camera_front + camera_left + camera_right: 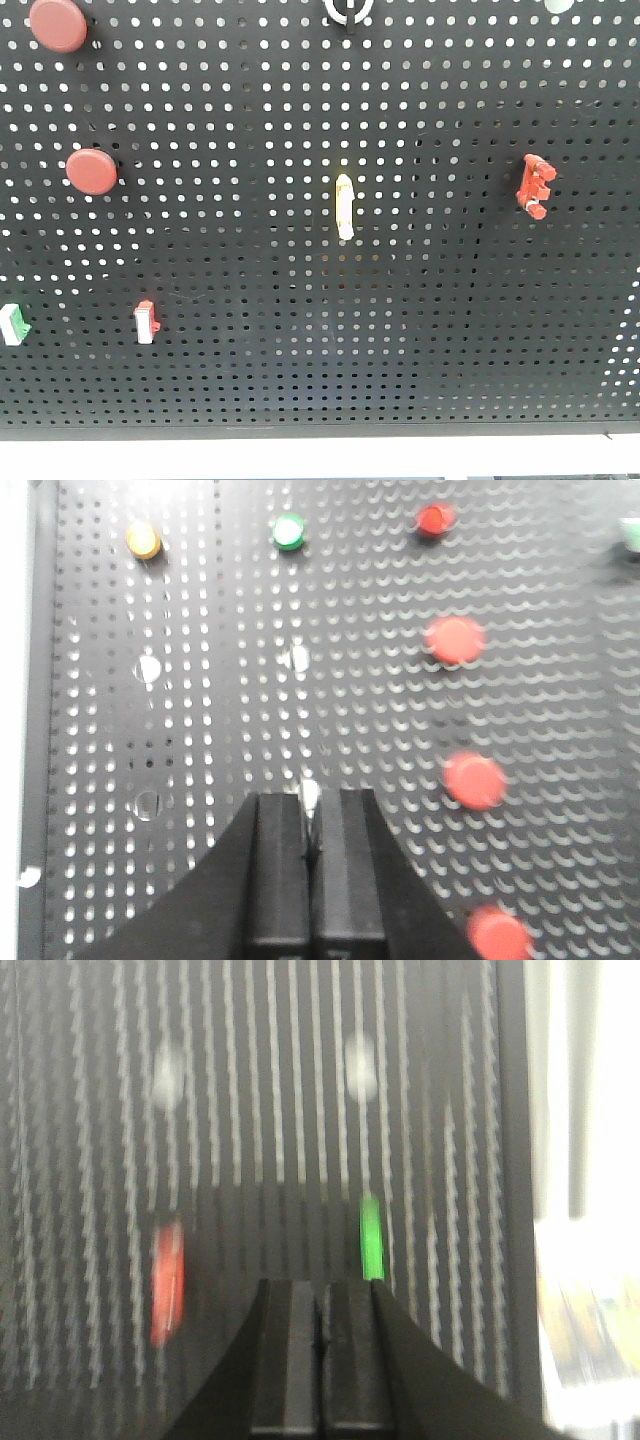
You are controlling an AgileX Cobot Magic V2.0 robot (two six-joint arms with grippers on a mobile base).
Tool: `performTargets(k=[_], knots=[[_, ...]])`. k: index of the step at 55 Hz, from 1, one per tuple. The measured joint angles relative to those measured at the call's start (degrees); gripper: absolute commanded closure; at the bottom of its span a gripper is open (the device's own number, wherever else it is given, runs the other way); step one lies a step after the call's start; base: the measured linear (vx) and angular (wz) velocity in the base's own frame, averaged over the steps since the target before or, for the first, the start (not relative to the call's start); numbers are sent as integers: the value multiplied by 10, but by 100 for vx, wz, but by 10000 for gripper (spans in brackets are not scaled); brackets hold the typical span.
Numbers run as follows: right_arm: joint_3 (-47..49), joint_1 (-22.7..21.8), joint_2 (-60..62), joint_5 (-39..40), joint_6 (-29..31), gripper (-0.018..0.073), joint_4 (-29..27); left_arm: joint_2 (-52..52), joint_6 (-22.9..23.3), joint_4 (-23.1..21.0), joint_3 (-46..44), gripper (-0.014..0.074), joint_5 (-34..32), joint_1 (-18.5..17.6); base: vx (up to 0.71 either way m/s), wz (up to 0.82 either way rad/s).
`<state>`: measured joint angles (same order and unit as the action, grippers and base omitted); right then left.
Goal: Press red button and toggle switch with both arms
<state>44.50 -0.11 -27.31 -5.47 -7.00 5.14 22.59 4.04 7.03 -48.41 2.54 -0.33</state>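
When viewed front-on, shows a black pegboard (250, 100) filling nearly everything. At upper left, cut by the top edge: the upper red button (57, 24). Below it and slightly rightward, well apart: the lower red button (91, 171). Both flat round mushroom heads, neither touched by anything. Lower down, at the left edge, a green-and-white rocker switch (12, 324); near it to the right, a red-and-white rocker switch (146, 322). Around the middle, an upright cream lever (344, 206); above it, half cropped by the top edge, a black-and-white ring (348, 10). Farther right, a red toggle switch (535, 186) with several stubs sticking out.

From the left wrist, somewhat blurred: along the top, a yellow button (143, 540), a green button (288, 531), a small red button (436, 519). At bottom centre, the left gripper (311, 805), jaws pressed together save for a hairline slit, pinching nothing. Right of the jaws, a column of larger red buttons (455, 640).

From the right wrist, heavily smeared: a red blur (167, 1282) at left; the right gripper (321, 1295) at bottom centre, jaws pressed against each other on nothing; a green blur (371, 1238) just above the right jaw. Impossible to tell what either blur is.
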Motion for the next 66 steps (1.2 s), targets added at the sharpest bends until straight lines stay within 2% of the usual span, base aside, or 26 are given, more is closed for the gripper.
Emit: performTargets(k=[5, 16, 26, 30, 41, 49, 55, 66], knots=[[41, 0, -66, -1, 0, 559, 0, 66, 0, 0, -42, 594, 37, 0, 0, 0], [61, 0, -144, 14, 0, 559, 0, 152, 0, -7, -49, 594, 63, 0, 0, 0], [61, 0, -160, 50, 0, 559, 0, 206, 1, -35, -55, 594, -13, -5, 0, 0], [61, 0, -160, 61, 0, 559, 0, 231, 1, -41, -75, 594, -33, -23, 0, 0], [62, 0, -160, 68, 0, 559, 0, 314, 1, -40, -171, 594, -35, -103, 0, 0], [62, 0, -160, 68, 0, 559, 0, 388, 1, -30, -250, 594, -13, -156, 0, 0], [62, 0, -160, 68, 0, 559, 0, 428, 0, -28, -286, 594, 10, -174, 0, 0], [62, 0, -160, 69, 0, 559, 0, 480, 0, -28, -324, 594, 18, -180, 0, 0]])
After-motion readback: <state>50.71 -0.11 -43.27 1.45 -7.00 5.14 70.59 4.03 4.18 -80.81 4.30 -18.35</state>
